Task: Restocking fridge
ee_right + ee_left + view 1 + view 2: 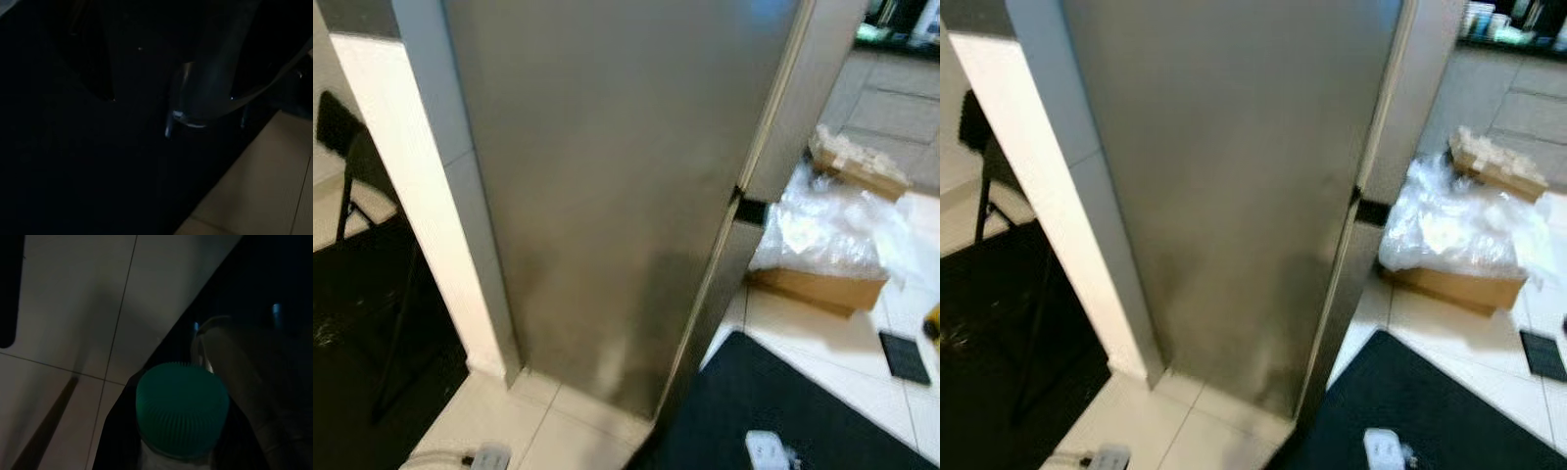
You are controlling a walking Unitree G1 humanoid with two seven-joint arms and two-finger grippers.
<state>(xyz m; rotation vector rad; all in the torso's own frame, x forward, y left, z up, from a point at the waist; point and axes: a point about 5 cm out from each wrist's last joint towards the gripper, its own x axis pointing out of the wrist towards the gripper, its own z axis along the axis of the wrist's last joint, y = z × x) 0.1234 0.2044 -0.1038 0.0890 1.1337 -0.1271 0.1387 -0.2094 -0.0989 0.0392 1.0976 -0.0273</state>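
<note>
My left wrist view shows a green-capped bottle [182, 413] between my left fingers, seemingly gripped, cap toward the camera; the fridge [617, 196] stands shut ahead. My right fingers' state: cannot tell.

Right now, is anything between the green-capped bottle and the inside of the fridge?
Yes. The tall stainless-steel fridge door is shut in front of the robot. The bottle with the ribbed green cap sits close before the left wrist camera, above the floor.
</note>
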